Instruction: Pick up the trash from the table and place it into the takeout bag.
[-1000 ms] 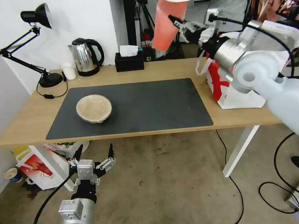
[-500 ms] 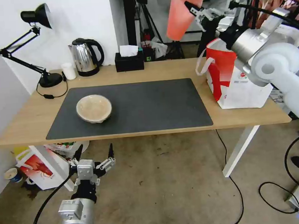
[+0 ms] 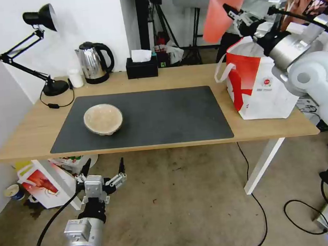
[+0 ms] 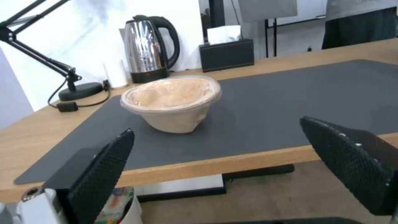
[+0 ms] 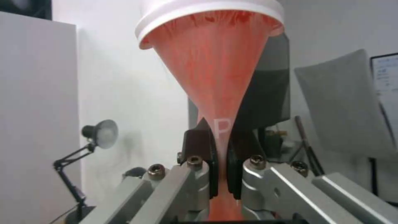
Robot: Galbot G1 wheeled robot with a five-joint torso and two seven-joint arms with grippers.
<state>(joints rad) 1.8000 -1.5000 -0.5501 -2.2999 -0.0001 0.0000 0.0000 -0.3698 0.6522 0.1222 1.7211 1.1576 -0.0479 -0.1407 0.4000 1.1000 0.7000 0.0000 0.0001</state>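
Observation:
My right gripper (image 3: pixel 228 11) is shut on the red cup (image 3: pixel 222 13) with a white lid, held tilted high in the air just left of and above the takeout bag (image 3: pixel 261 81), which stands open at the right end of the table (image 3: pixel 28 130). In the right wrist view the fingers (image 5: pixel 202 146) squeeze the cup (image 5: pixel 215 74) around its middle. The beige bowl (image 3: pixel 103 119) sits on the left part of the dark mat (image 3: pixel 163 115). My left gripper (image 3: pixel 103 167) hangs open below the table's front edge; its wrist view faces the bowl (image 4: pixel 172 102).
A steel kettle (image 3: pixel 94 62), black tissue box (image 3: pixel 141 66), small white cup (image 3: pixel 76 77) and desk lamp (image 3: pixel 33 46) line the table's back. A red-and-white bag (image 3: pixel 40 182) sits on the floor under the left end. Cables trail on the floor at right.
My right arm has carried the red cup to the right, from behind the table's middle to beside the takeout bag's opening. The left arm has not moved.

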